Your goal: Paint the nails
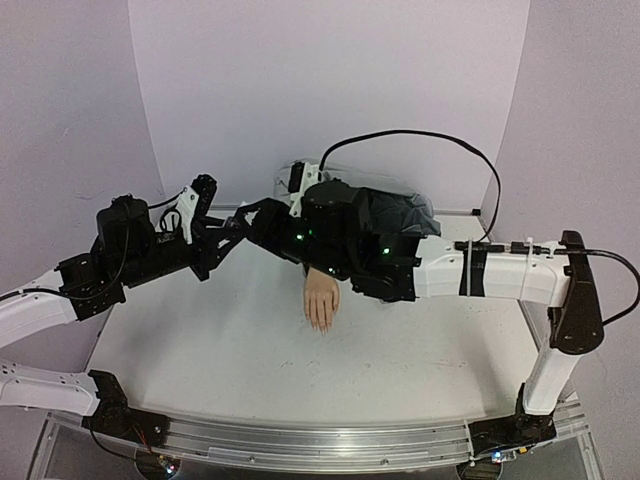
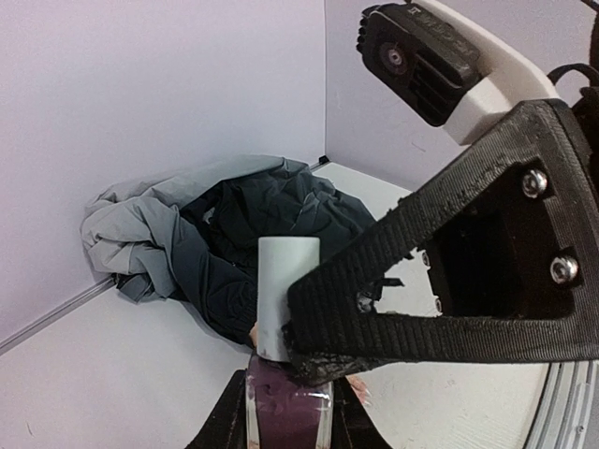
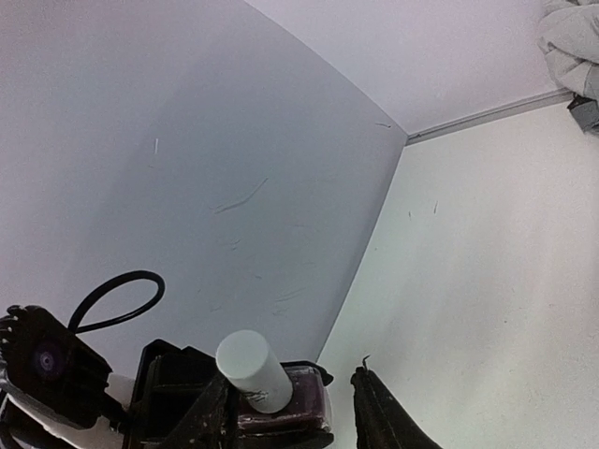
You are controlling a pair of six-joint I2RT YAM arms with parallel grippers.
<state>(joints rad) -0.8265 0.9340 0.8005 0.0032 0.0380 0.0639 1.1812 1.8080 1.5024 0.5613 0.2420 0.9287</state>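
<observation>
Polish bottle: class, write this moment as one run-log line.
left tool: shut on polish bottle | right tool: open, at the white cap | mannequin hand: lying on table

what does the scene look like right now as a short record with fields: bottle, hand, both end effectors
polish bottle: dark, white cap on
left end effector: shut on the polish bottle body
right end effector: jaws apart around the cap, one finger clear of it
mannequin hand: lying on the table, fingers toward the arm bases
nails: too small to tell if painted
cloth: grey and dark, crumpled by the back wall
</observation>
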